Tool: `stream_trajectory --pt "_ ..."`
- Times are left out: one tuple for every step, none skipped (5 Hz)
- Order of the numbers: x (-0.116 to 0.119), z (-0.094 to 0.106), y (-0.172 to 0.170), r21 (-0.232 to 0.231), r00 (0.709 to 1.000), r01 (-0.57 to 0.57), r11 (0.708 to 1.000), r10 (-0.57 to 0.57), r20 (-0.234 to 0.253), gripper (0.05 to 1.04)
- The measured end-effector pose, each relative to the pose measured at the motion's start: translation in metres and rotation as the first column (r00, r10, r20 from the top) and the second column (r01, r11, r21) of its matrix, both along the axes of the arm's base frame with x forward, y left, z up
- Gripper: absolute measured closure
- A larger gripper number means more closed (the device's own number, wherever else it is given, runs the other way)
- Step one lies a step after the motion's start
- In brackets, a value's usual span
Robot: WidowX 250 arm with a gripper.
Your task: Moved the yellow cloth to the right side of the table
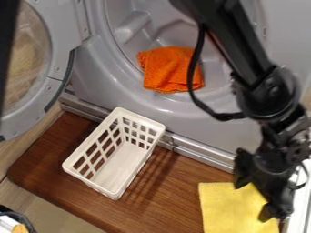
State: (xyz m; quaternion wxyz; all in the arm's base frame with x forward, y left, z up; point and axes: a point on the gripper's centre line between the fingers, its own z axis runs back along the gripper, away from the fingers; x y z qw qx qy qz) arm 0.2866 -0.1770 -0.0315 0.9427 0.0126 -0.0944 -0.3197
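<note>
The black gripper (253,199) hangs at the lower right, over the upper right part of the yellow cloth (228,211). Its two fingers stand apart, one near the cloth's top edge and the other by its right edge. Flat on the brown wooden table (173,191), the cloth lies at the right end and runs down to the view's bottom edge. Part of its right side is hidden behind the gripper. Whether the fingers touch the cloth, I cannot tell.
A white slotted basket (121,170) stands on the table, left of the cloth. Behind the table is a grey machine with a round opening, where an orange cloth (164,75) hangs over the rim. Its round door (54,59) stands open at the upper left.
</note>
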Motion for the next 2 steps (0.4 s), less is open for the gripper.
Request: stream_trajectory --pt "-0.006 0.024 0.002 0.013 0.998 -0.042 0.999 0.041 0.045 0.085" --pt "-0.015 0.042 0.000 0.067 0.996 -0.048 0.997 0.043 0.078 0.084"
